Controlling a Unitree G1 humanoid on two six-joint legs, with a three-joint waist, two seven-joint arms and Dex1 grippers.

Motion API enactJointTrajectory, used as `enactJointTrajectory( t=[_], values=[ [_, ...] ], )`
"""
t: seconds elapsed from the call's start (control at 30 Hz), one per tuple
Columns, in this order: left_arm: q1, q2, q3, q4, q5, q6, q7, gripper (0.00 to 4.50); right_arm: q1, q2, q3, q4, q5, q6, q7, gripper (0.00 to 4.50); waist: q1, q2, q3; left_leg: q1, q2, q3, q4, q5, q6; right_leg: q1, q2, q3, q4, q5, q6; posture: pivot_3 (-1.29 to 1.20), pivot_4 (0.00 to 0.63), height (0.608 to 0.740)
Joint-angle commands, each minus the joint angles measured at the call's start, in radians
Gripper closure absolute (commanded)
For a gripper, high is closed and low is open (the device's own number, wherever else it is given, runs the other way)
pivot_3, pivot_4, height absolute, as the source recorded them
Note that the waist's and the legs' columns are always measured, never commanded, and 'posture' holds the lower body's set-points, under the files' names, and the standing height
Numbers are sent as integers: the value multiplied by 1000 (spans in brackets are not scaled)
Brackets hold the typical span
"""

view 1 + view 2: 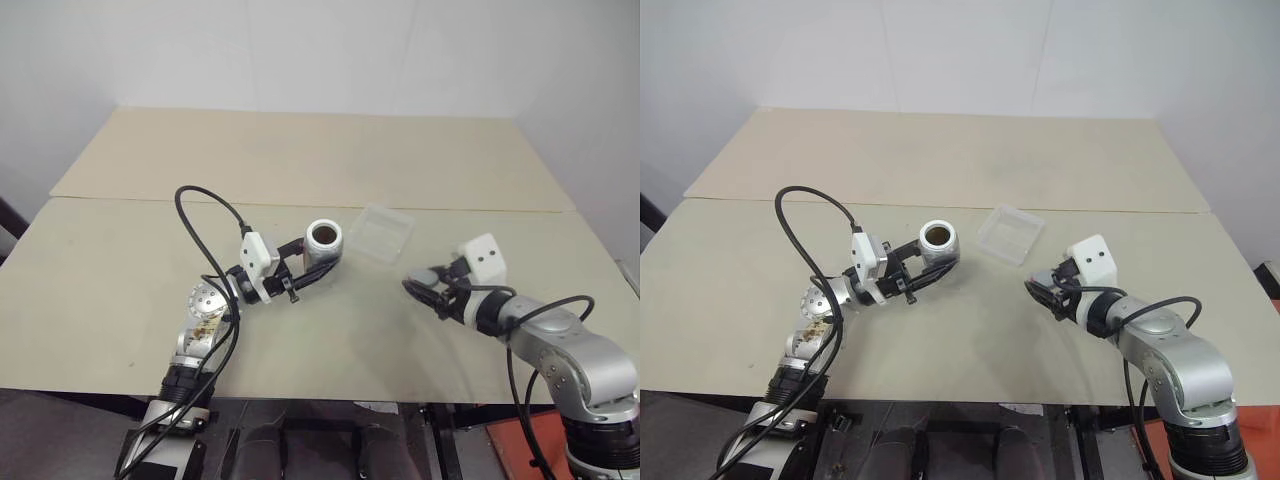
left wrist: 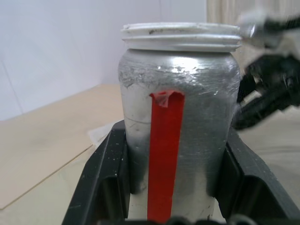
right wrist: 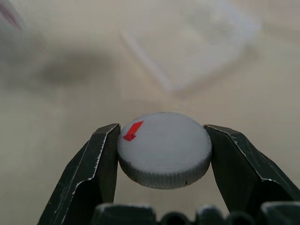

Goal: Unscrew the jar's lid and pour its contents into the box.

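Note:
The jar, a silver-grey cylinder with a red stripe, stands open-topped in mid-table, lifted slightly, with my left gripper shut on its sides. Something brown shows inside its mouth. The lid, a grey disc with a small red mark, sits between the fingers of my right gripper, which is shut on it low over the table, to the right of the jar. The box, a clear shallow tray, lies on the table just right of the jar and behind the right gripper.
The beige table stretches wide behind the jar and box, with a seam running across it. A black cable loops up from my left arm. White walls close the far side.

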Motion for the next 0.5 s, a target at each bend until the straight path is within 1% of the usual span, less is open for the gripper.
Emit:
enactJointTrajectory(
  t=[0.03, 0.1, 0.17, 0.2, 0.23, 0.27, 0.4, 0.5],
  values=[
    [-29, -1, 1, -14, -12, -9, -3, 2573, 20, -6, 33, -21, -40, 66, -47, 1740, 1, 0, 0, 0, 0, 0, 0, 0, 0, 0, 0, 0, 0, 0, 0, 0, 150, 740],
    [-36, -2, 0, -4, -8, -12, -3, 2573, 26, 3, 36, -20, -48, 100, -62, 1740, 1, 0, 0, -1, 0, 0, 0, 0, 0, 0, 0, 0, 0, 0, 0, 0, 150, 740],
    [-42, -3, 0, 4, -4, -13, 0, 2573, 29, -2, 49, -22, -62, 117, -69, 1009, 2, 0, 0, -1, 0, 0, 0, 0, 0, 0, 0, 0, -1, 0, 0, 0, 150, 740],
    [-46, -3, -1, 11, 2, -16, 2, 2573, 30, 1, 53, -19, -71, 124, -79, 781, 2, 0, 0, -1, 0, 0, 0, 0, 0, 0, 0, 0, -1, 0, 0, 0, 150, 740],
    [-49, -3, -1, 16, 7, -19, 4, 2573, 31, 4, 54, -16, -77, 130, -83, 457, 2, 0, 0, -1, 0, 0, 0, 0, 0, 0, 0, 0, -1, 0, 0, 0, 150, 740],
    [-54, -2, -4, 24, 18, -21, 11, 2573, 32, 5, 53, -14, -80, 134, -83, 56, 2, 0, 0, -1, 0, 0, 0, 0, 0, 0, 0, 0, -1, 0, 0, 0, 150, 740],
    [-77, 3, -12, 55, 69, -29, 51, 2573, 17, 24, 15, -39, -72, 135, -82, 19, 3, 0, 0, -1, -1, -1, 0, 0, 0, 0, 0, 0, -1, 0, 1, 0, 150, 740],
    [-107, 6, -22, 91, 124, -33, 95, 2573, -23, 42, -15, -64, -82, 116, -102, 19, 3, 0, 0, -1, -1, -1, 0, 0, 0, 0, 0, 0, -1, 0, 1, 0, 150, 740]
  ],
)
